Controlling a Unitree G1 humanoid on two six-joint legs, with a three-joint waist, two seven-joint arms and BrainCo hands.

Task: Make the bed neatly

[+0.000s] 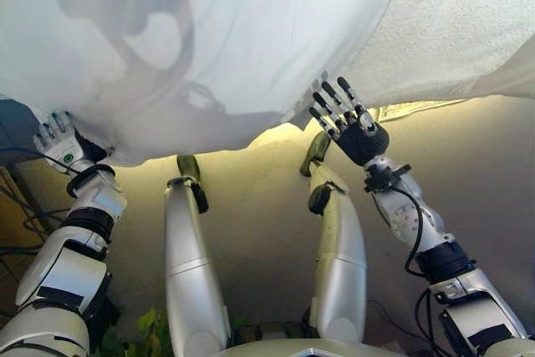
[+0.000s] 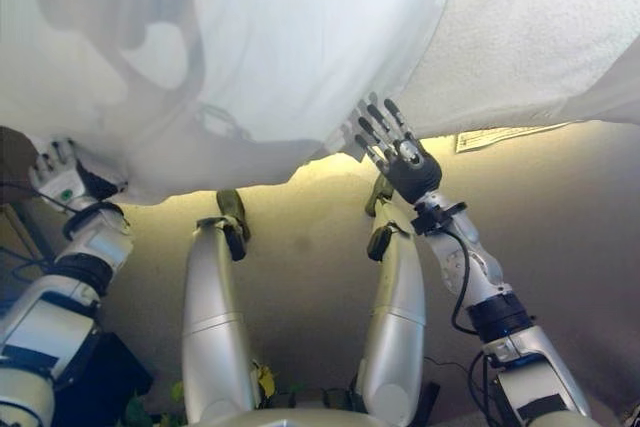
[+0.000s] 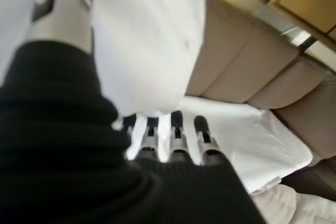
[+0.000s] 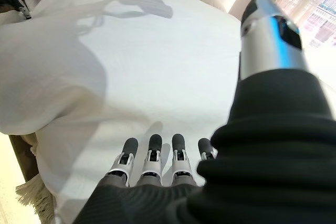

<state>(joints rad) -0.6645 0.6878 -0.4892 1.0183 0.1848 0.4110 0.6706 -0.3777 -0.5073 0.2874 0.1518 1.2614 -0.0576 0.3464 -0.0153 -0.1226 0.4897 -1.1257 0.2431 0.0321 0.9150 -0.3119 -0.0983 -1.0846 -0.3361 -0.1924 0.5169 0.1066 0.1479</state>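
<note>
white sheet point(image 1: 251, 39) fills the upper frame; right hand point(image 1: 351, 123), fingers straight, is still at its edge; left hand point(image 1: 60, 146), lower left, fingers straight, apparently steadying its corner.

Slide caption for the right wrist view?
Right hand, fingers straight, over the smooth white bedsheet.

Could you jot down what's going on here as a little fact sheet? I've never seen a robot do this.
Scene: bed edge seen from above
Cover: smooth white sheet hanging over the near edge
Also on bed: textured white blanket beside the sheet
Left hand: at the sheet's hanging edge; fingers lie straight on the cloth in its wrist view
Right hand: open, fingers straight, against the sheet's edge
Headboard: brown, padded
</note>
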